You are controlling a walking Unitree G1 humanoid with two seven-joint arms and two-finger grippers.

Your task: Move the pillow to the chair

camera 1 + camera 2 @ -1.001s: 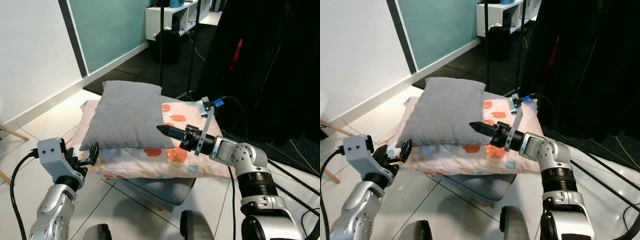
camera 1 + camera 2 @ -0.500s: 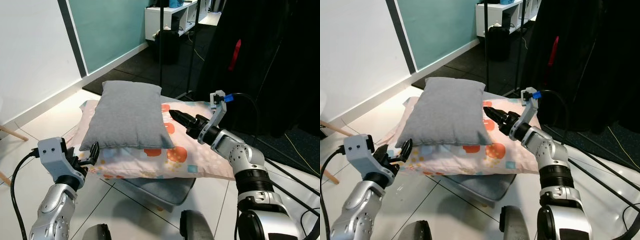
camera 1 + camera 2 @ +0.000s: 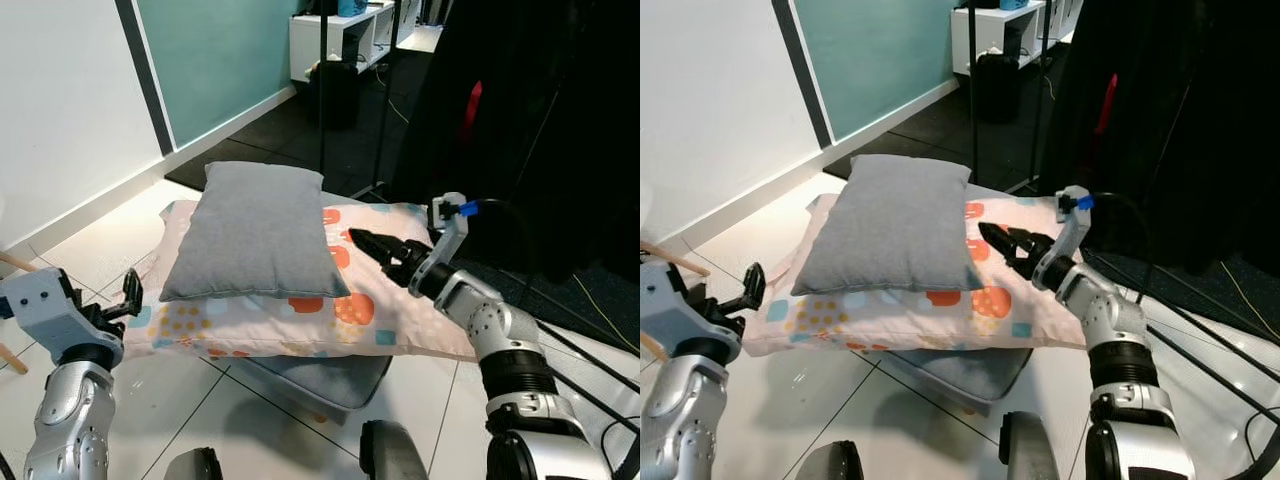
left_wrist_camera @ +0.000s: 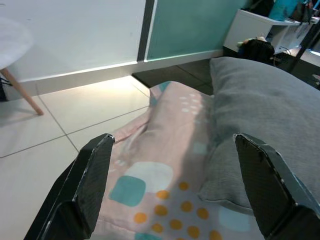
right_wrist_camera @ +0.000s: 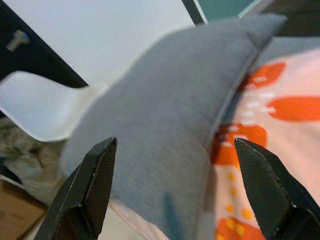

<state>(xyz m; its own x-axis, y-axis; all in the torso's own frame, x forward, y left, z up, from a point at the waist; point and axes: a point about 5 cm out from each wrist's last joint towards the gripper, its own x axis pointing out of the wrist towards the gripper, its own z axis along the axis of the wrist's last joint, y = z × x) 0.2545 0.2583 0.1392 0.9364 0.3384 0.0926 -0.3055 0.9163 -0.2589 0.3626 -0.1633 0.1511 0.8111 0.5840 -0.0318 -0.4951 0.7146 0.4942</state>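
On top of the patterned pillow [image 3: 300,310] lay the grey pillow [image 3: 255,232], long axis running away from the robot. The right tool [image 3: 362,240], fingers spread and empty, hovered just beside its right edge, pointing at it. The left tool [image 3: 128,290], also spread and empty, sat farther off, near the patterned pillow's front left corner, so the right arm was nearer.

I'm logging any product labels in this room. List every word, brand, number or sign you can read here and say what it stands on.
No readable text anywhere.
The grey pillow is plain fabric, with no tag in view.
The patterned pillow under it bears only coloured dots and blobs, no lettering.
The white shelf at the back holds things too small to read.
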